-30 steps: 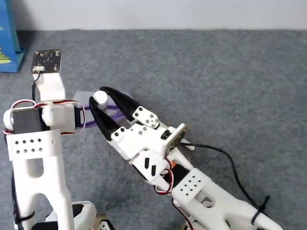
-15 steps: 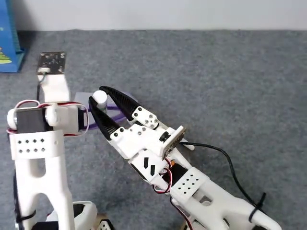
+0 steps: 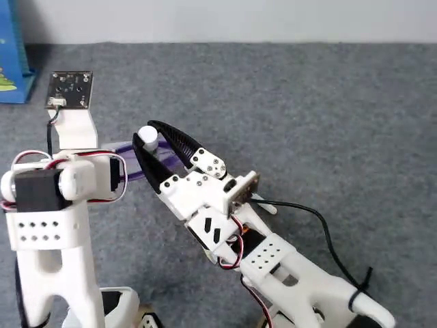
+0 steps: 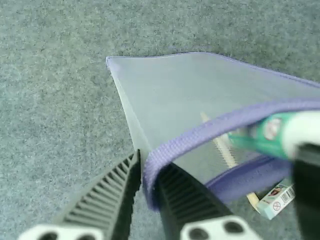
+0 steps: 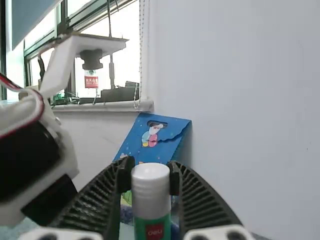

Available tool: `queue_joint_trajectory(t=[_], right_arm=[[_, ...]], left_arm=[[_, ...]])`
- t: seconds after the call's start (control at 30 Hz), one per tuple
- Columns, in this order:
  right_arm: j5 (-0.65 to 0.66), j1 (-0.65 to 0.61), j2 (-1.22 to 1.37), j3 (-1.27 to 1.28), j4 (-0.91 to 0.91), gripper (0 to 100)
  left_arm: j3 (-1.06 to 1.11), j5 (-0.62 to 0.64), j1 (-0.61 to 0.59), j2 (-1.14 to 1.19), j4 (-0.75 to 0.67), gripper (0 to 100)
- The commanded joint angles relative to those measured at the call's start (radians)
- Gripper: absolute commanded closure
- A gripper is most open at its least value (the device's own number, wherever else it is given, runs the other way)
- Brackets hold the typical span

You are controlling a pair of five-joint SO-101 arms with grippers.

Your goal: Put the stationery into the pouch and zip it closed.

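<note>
A clear pouch [image 4: 180, 95] with a purple zip edge lies on the grey carpet, its mouth held up. My left gripper [image 4: 146, 167] is shut on that purple edge at the mouth's corner. A green glue stick [image 4: 272, 131] with a white cap hangs at the mouth, gripped by my right gripper [image 5: 149, 172], which is shut on the cap [image 5: 150, 177]. From above, the right gripper [image 3: 145, 137] holds the glue stick [image 3: 147, 132] over the pouch [image 3: 130, 149] beside the left arm [image 3: 61, 178]. A small boxed item [image 4: 274, 201] and a thin pale stick [image 4: 220, 145] lie outside the pouch.
A blue box [image 3: 10, 61] stands at the far left by the wall, also seen as a blue box [image 5: 155, 140] behind the glue stick. Grey carpet [image 3: 328, 116] stretches open to the right. The right arm's black cable [image 3: 321, 225] trails over it.
The right gripper has carried the glue stick slightly farther and to the right over the pouch. The left arm's body has dropped a little lower in the high view.
</note>
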Motion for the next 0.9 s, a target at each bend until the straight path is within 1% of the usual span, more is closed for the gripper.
queue_joint_trajectory(t=[0.0,0.17,0.2,0.33,0.43,0.5,0.57,0.63,0.7,0.8,0.87], right_arm=[[0.012,0.024,0.028,-0.012,-0.015,96.1],[0.012,0.016,0.007,-0.012,0.012,79.4],[0.012,0.016,-0.007,-0.012,0.051,78.5],[0.006,0.018,-0.116,-0.012,0.229,81.2],[0.006,0.022,-0.251,-0.029,0.476,83.2],[-0.008,0.039,-0.352,-0.058,0.693,83.1],[-0.075,0.081,-0.441,-0.115,0.918,83.0],[-0.137,0.150,-0.516,-0.178,1.139,83.0],[-0.160,0.217,-0.564,-0.229,1.328,83.0],[-0.163,0.294,-0.573,-0.259,1.518,83.2],[-0.160,0.323,-0.549,-0.253,1.589,83.3]], left_arm=[[-0.044,-0.008,0.008,-0.048,0.020,99],[-0.039,-0.008,0.008,-0.049,0.018,99],[-0.039,-0.008,0.008,-0.049,0.018,99],[-0.039,-0.008,0.006,-0.049,0.018,99],[-0.039,-0.008,0.002,-0.049,0.018,99],[-0.035,-0.008,0.000,-0.049,0.018,99],[-0.019,-0.008,-0.002,-0.054,0.017,99],[-0.012,-0.009,-0.025,-0.054,0.017,99],[-0.010,-0.009,-0.064,-0.055,0.011,99],[-0.008,-0.009,-0.109,-0.055,0.003,99],[-0.007,-0.009,-0.121,-0.055,0.003,99]])
